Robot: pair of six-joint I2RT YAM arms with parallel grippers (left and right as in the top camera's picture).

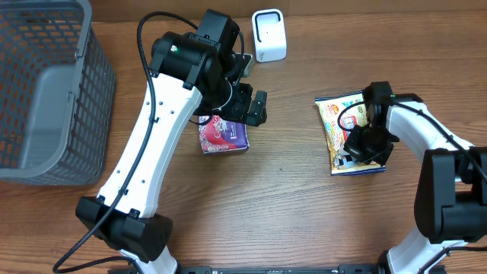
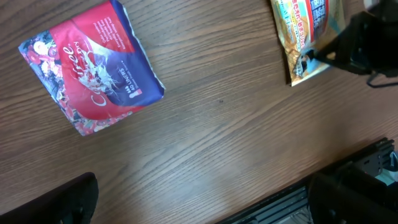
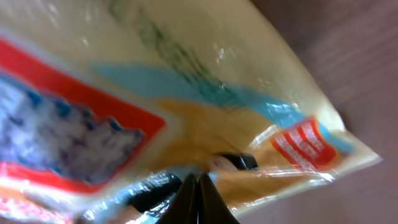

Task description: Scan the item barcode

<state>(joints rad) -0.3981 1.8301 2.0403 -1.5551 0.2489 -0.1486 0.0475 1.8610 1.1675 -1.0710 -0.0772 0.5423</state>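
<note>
Two grippers: my right gripper [image 3: 199, 186] pinches yellow packet [image 1: 340, 114] at near edge; left gripper [image 1: 251, 106] wide by red packet [image 1: 225, 137]; tabletop [image 1: 289, 190] btwn packets.

White arm links [image 1: 144, 152], black joints [image 1: 186, 57], cables [image 1: 140, 36] and claw [image 3: 199, 186]

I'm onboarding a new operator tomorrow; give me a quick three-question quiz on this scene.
1. True or false: the right jaws are shut on the yellow packet.
2. In the overhead view, the gray basket stands at: A) the left edge B) the right edge C) the centre.
3. How many snack packets are in view?
Key: 1 true; 2 A; 3 one, the yellow packet.
</note>
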